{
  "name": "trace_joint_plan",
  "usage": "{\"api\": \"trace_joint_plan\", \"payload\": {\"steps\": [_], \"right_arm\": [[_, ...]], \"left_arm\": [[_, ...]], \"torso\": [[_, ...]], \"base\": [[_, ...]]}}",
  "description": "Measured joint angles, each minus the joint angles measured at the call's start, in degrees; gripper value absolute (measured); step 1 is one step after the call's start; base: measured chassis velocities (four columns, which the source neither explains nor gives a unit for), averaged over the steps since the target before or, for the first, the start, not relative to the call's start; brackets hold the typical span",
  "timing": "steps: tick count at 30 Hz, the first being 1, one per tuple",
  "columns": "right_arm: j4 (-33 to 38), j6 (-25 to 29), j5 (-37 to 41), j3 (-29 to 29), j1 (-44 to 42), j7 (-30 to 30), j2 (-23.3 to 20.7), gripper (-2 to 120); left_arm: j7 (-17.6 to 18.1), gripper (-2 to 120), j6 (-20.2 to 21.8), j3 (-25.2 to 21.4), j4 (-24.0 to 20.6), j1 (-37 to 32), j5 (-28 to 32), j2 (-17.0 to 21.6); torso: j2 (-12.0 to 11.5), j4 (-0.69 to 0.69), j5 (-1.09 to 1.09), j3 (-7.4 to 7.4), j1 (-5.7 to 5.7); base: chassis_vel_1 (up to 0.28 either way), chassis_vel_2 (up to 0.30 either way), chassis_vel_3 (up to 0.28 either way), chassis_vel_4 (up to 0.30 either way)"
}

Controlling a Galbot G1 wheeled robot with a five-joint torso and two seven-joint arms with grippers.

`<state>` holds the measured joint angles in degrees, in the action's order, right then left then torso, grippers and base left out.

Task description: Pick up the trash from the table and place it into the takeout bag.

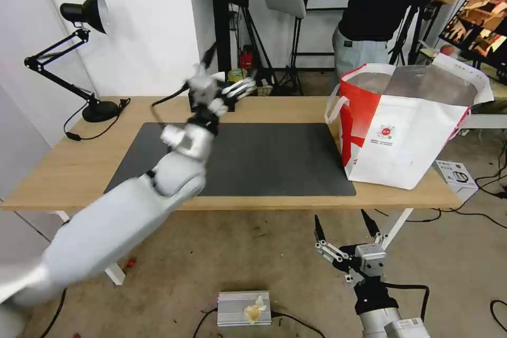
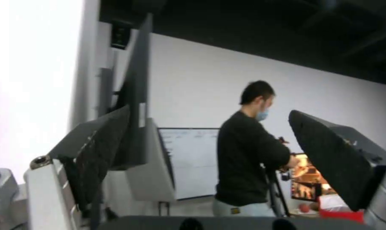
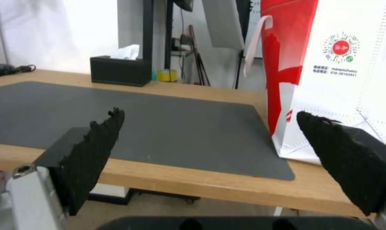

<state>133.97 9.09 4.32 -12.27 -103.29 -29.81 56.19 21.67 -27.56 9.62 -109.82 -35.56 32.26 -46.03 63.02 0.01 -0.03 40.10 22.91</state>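
Right gripper (image 1: 344,224) low before table (image 1: 63,169), fingers (image 3: 95,150) spread wide, holding nothing. Takeout bag (image 1: 406,132) upright on table's right end, beside mat (image 1: 274,158). Left gripper (image 1: 211,71) raised over mat's far edge, fingers (image 2: 95,150) apart, empty.

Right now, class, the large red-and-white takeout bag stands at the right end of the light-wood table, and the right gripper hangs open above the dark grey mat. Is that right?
One detail is wrong. The right gripper is open, but it hangs in front of the table edge, not above the dark grey mat. The head view shows this. The red-and-white takeout bag does stand at the right end.
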Motion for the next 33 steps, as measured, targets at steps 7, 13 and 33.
{"api": "trace_joint_plan", "payload": {"steps": [7,13,33], "right_arm": [[0.00,0.00,0.00,0.00,0.00,0.00,0.00,100],[0.00,0.00,-0.01,-0.01,0.00,-0.01,0.00,100],[0.00,0.00,0.00,0.00,0.00,-0.01,0.00,100]], "left_arm": [[-1.03,100,0.05,-17.34,-10.00,-23.33,-1.51,2.62],[-0.25,100,-1.24,-29.16,-16.88,-40.85,-6.29,0.73],[2.16,100,-9.61,-31.13,-11.99,-62.00,-27.32,-17.08]], "torso": [[0.00,0.00,-0.01,0.00,0.00],[0.01,0.00,0.03,-0.01,-0.01],[0.01,-0.02,0.03,0.00,0.00]], "base": [[0.000,0.000,0.000,0.000],[0.000,0.000,0.000,0.000],[0.000,0.000,0.000,0.000]]}}
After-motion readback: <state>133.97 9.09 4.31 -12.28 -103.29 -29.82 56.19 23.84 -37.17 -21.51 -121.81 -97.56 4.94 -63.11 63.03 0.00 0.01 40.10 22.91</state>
